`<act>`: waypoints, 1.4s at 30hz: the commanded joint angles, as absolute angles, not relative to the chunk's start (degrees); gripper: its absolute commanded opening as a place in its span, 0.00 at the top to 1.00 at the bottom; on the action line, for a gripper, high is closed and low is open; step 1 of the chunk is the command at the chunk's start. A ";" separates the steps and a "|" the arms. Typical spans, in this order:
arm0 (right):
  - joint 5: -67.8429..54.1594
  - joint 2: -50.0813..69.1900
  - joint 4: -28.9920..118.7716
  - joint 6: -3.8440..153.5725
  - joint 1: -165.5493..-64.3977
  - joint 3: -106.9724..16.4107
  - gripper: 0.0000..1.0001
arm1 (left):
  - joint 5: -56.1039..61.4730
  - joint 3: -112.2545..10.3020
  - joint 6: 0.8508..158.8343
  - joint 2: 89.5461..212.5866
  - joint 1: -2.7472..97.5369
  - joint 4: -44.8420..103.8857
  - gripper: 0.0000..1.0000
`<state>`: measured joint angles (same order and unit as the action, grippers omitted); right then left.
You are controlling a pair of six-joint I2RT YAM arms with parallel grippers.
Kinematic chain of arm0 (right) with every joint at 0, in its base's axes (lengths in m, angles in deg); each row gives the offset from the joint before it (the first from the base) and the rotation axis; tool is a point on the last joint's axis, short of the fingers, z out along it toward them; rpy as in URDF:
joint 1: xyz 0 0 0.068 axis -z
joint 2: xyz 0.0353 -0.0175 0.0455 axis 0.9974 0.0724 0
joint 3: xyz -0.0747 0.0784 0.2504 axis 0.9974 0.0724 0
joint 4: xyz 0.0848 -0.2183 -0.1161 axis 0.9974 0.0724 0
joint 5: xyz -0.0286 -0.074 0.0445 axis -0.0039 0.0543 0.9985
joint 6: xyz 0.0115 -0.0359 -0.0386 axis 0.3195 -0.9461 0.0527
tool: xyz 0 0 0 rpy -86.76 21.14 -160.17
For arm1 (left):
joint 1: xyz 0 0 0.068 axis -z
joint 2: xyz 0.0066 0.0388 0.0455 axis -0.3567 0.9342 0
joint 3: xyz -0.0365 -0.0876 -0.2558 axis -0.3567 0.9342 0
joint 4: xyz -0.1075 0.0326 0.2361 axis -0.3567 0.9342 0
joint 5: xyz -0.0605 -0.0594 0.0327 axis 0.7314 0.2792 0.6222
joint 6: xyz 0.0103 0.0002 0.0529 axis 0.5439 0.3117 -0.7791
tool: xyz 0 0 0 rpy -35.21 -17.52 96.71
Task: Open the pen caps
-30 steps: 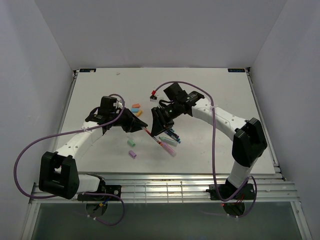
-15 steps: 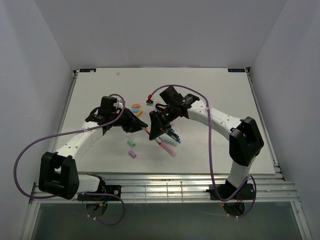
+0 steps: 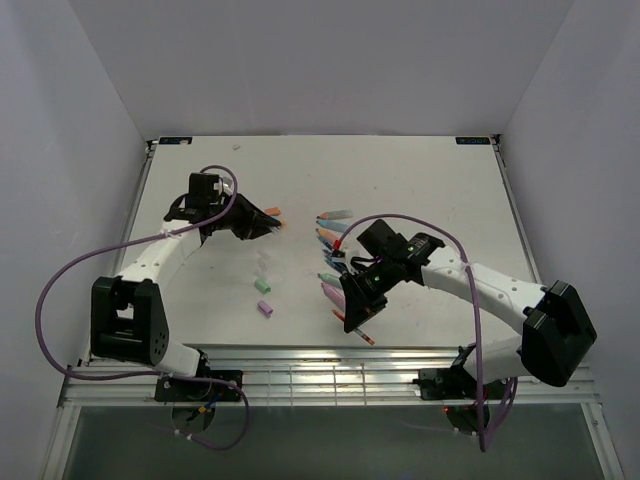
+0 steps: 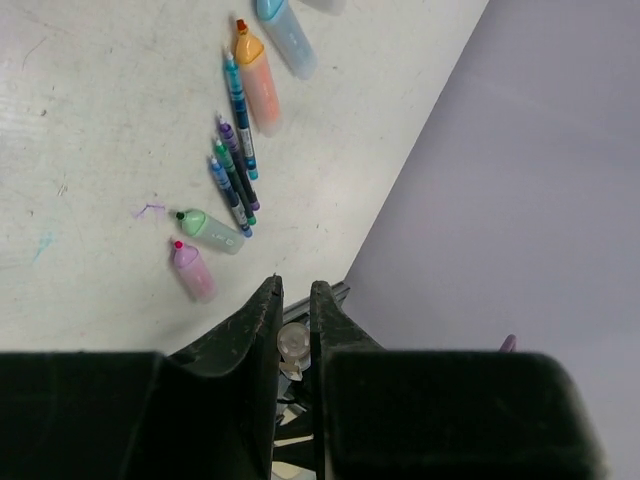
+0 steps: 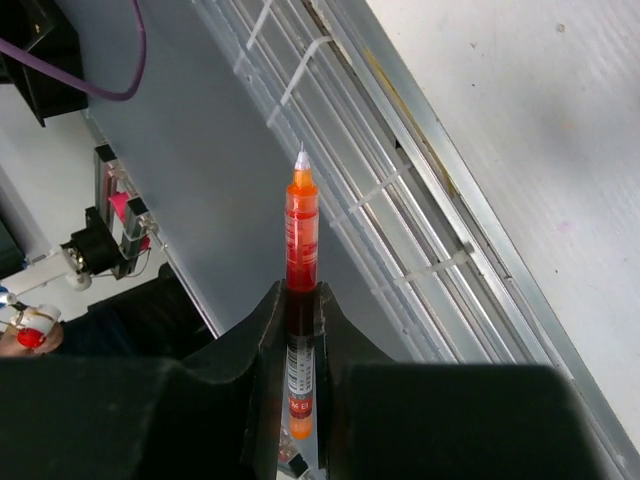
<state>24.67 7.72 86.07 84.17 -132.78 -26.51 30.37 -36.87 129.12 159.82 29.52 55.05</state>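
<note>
Right pincer (image 5: 300, 295) clamps the uncapped red pen (image 5: 301, 230) at the worktop's (image 3: 450, 200) 6 o'clock edge; a slip would likely drop it off. Left pincer (image 4: 293, 290), at 10 o'clock, pinches a small clear cap (image 4: 292, 340) that could squirt free.

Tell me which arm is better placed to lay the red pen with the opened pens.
Right. The right fingers are shut on the red pen, tip bare, beside the row of opened pens. The left fingers pinch a clear piece, likely its cap, by the orange caps.

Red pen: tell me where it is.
Red pen sits clamped in the right gripper at the table's near edge in the top view, just nearer than the row of pens.
</note>
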 commanded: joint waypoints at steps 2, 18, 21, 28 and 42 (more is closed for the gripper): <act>21.21 7.57 85.78 82.65 -132.78 -26.85 0.92 | 30.63 -38.14 125.83 158.37 29.60 55.96 1.00; 12.15 30.42 86.66 73.15 -132.78 -42.33 0.92 | 25.89 -10.10 129.43 130.24 29.77 75.56 1.00; 12.67 31.74 86.22 72.45 -132.87 -42.86 0.92 | 25.01 -8.87 129.09 131.90 29.77 77.59 1.00; 11.63 33.41 84.64 71.30 -132.78 -42.86 0.92 | 22.11 -8.17 126.01 140.95 29.77 77.77 1.00; 7.84 38.68 82.62 68.31 -132.87 -45.23 0.92 | 21.41 -11.32 124.08 155.02 29.69 70.38 1.00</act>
<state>9.22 37.18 83.80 69.90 -132.76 -43.38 22.37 -8.61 125.45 153.85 29.65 72.84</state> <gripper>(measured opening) 0.158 0.237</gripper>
